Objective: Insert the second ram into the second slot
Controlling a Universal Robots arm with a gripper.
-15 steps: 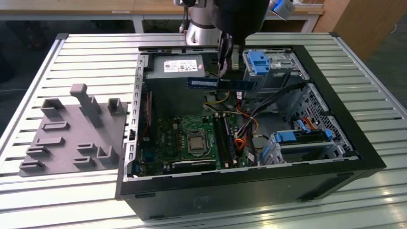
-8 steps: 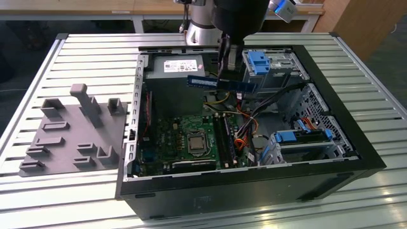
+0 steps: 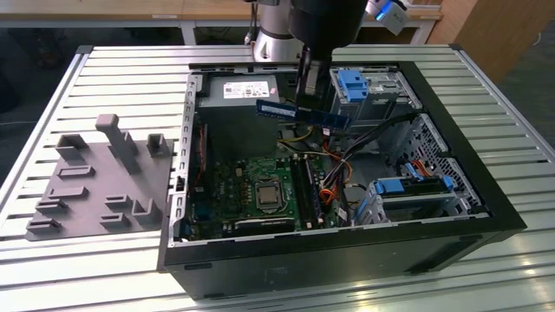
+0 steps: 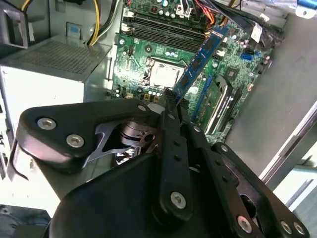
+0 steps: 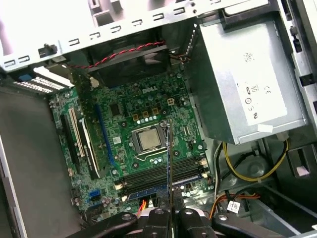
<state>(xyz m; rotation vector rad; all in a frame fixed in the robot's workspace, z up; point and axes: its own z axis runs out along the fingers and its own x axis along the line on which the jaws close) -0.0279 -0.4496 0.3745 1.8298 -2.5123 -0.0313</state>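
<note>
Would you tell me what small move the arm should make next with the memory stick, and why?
Probably turn the wrist so the second ram lines up with the memory slots. The gripper holds it well above the motherboard, and in the exterior view it lies roughly crosswise to the slots, so lowering it now looks unlikely to seat it.

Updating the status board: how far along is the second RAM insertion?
Done: the second ram is picked up, clamped in the gripper. In hand: it hangs above the open case, clear of the memory slots. Left: seating it; no slot holds it yet.
</note>
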